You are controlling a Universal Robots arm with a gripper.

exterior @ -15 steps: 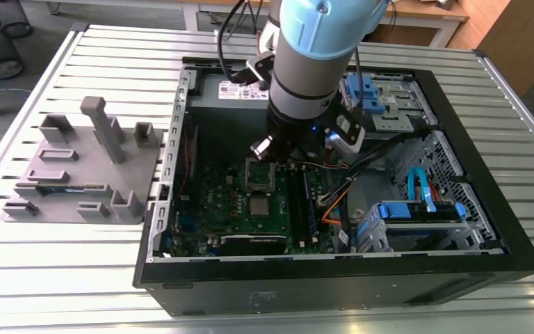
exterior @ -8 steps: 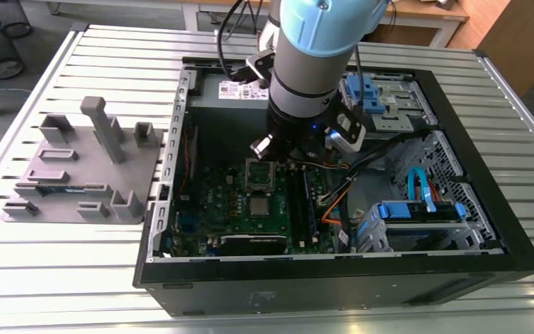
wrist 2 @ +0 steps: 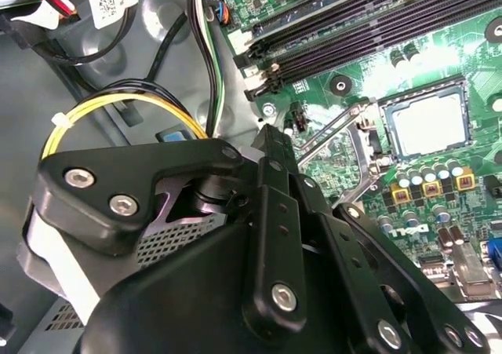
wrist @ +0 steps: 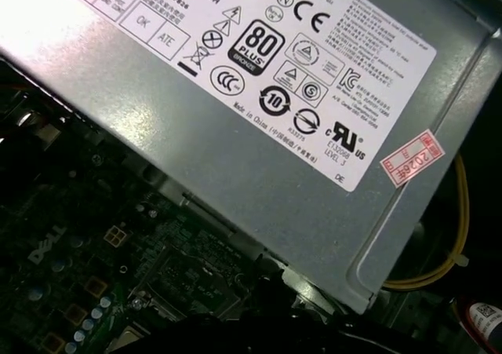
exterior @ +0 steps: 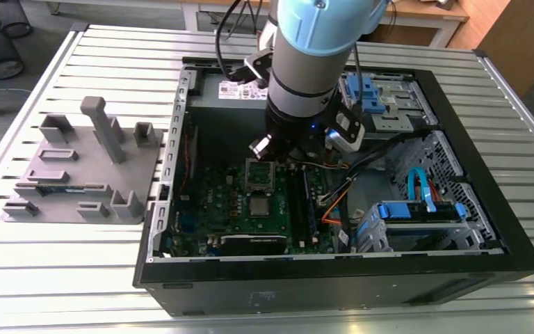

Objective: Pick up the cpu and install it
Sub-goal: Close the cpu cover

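Note:
The cpu [exterior: 261,205] is a small silvery square lying flat in the socket of the green circuit board [exterior: 213,209] inside the open computer case. In the second wrist view the cpu [wrist 2: 429,122] sits inside the socket's dark frame, with the metal retaining frame and lever [wrist 2: 339,138] swung open beside it. My gripper [exterior: 290,149] hangs from the arm above the board, just behind the raised socket frame [exterior: 259,174] and apart from the cpu. Its black linkage body [wrist 2: 274,275] covers the near part of the second wrist view.
A grey block tray [exterior: 81,174] on the slatted table at the exterior view's left holds a thin green memory stick [exterior: 63,188]. The grey power supply [wrist: 259,118] lies behind the board. Cables [exterior: 341,198] and blue drive cages [exterior: 425,216] crowd the case's right side.

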